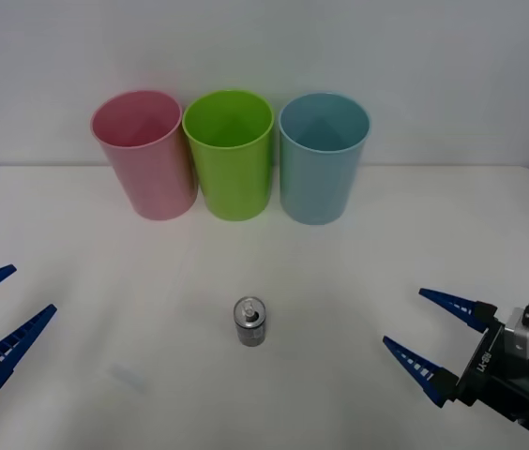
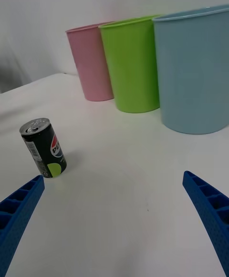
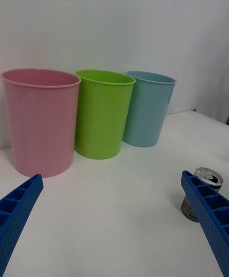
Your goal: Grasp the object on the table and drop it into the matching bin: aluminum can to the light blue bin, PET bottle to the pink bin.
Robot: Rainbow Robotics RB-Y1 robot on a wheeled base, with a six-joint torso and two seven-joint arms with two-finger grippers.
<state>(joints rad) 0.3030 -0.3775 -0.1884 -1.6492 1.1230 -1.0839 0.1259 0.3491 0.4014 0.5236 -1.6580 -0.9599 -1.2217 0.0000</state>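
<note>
A small dark aluminum can (image 1: 249, 322) with a silver top stands upright in the middle of the white table (image 1: 105, 281); the right wrist view shows its label (image 2: 44, 148), and the left wrist view shows its top (image 3: 208, 177) partly behind a finger. The pink bin (image 1: 144, 153) stands at the back left and the light blue bin (image 1: 322, 157) at the back right. My right gripper (image 1: 431, 333) is open near the front right, well clear of the can. At the front left, my left gripper (image 1: 4, 307) is open too.
A lime green bin (image 1: 231, 153) stands between the pink and light blue bins, all three close together in a row near the table's far edge. A white wall rises behind them. Bare tabletop surrounds the can.
</note>
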